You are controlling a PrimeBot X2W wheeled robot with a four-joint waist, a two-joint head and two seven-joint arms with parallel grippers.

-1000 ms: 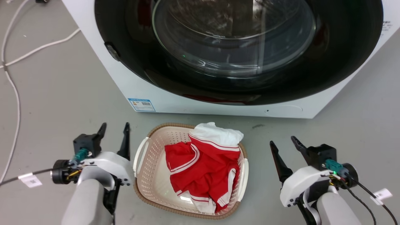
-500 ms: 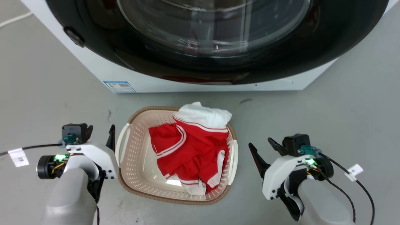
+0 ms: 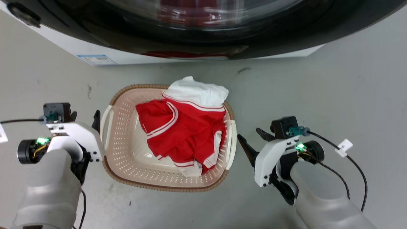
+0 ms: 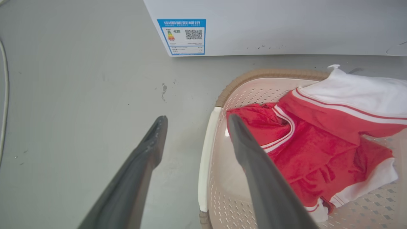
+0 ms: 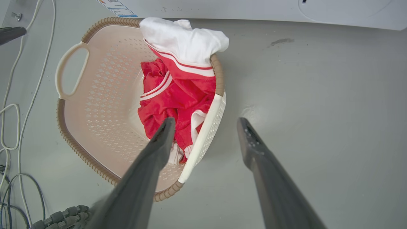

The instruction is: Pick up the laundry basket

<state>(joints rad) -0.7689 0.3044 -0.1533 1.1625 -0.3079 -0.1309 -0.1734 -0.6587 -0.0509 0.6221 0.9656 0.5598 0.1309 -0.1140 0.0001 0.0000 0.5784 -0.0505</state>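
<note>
So the laundry basket (image 3: pixel 127 159) sits on the floor (image 3: pixel 318 95), washer (image 4: pixel 286 25) at its 12 o'clock. Light, stiff plastic I'd guess. Grab the white handles (image 3: pixel 106 127) at 9 and 3. Left hand (image 4: pixel 196 118) and right hand (image 5: pixel 206 121) are both spread open, empty.

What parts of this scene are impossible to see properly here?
Head view: most of the washer is cut off by the top edge.
All views: the basket floor under the red and white clothes is covered.
Left wrist view: the label has print too small to read.
Head view: the left gripper sits largely behind its own white casing.
</note>
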